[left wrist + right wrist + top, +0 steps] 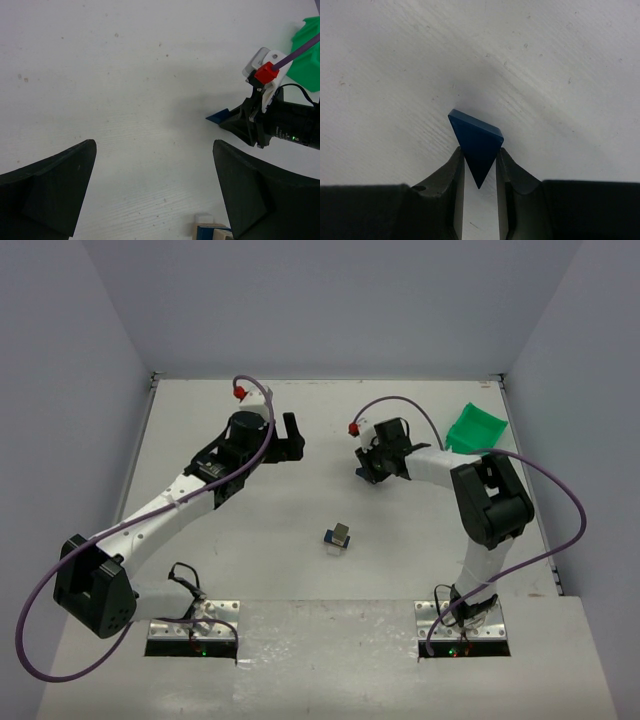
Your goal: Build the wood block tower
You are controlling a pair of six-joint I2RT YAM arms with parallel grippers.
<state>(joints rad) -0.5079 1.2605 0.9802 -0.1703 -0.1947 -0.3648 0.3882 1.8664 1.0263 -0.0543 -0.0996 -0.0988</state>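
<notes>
The wood block tower (338,537), a short stack of tan, grey and blue blocks, stands near the centre of the table (250,540). Its blue roof-shaped piece (476,140) is further back and to the right, pinched at its narrow tip by the right gripper (479,151). The left gripper (154,145) hangs empty at far centre, jaws wide apart. Because the grip sits on sloping faces, the wedge could squirt out or twist. A skewed landing might topple the small stack. A green bin (475,428) sits far right.

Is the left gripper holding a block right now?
No, the left gripper is open, with only bare table between its fingers.
</notes>
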